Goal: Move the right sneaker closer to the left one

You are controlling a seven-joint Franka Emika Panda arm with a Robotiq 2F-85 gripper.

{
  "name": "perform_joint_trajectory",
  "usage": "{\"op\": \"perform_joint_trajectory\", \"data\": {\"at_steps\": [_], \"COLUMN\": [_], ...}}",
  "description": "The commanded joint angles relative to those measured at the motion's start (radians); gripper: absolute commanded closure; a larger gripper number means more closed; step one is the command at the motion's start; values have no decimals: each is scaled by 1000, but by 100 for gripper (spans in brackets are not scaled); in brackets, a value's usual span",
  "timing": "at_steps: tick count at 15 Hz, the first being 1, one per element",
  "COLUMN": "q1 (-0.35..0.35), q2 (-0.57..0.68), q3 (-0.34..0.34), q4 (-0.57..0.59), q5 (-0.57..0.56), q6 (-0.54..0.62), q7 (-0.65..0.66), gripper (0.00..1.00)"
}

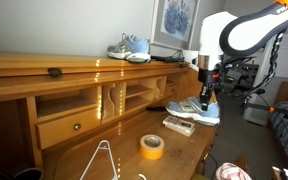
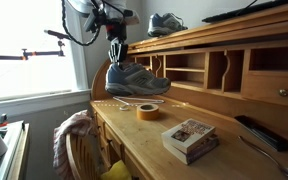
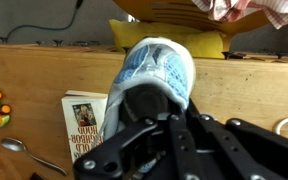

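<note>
My gripper (image 1: 206, 92) is shut on the heel collar of the right sneaker (image 1: 194, 111), a light blue mesh shoe with a white sole. It holds the shoe high over the wooden desk top (image 2: 154, 140). The gripper (image 2: 117, 56) and shoe (image 2: 136, 80) show in both exterior views. In the wrist view the shoe's toe points down, under my jaws (image 3: 149, 130). The left sneaker (image 1: 129, 48) stands on the desk's top shelf, also in an exterior view (image 2: 166, 23).
A yellow tape roll (image 1: 152, 147) (image 2: 147, 110) lies on the desk near the held shoe. A book (image 2: 189, 137) (image 3: 84, 125), a dark remote (image 2: 259, 132) and a spoon (image 3: 19, 147) lie there too. A chair with cloth (image 2: 74, 135) stands at the desk.
</note>
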Motion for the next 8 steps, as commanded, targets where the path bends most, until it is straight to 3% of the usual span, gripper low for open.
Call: {"op": "perform_joint_trajectory", "data": {"at_steps": [1,8], "q1": [10,18], "q2": [-110,-175], "q3": [26,71], "q4": [8,115], "q5": [-71,-176], "q6": [-88,-183], "q7": [11,-7], "gripper": [98,98]}}
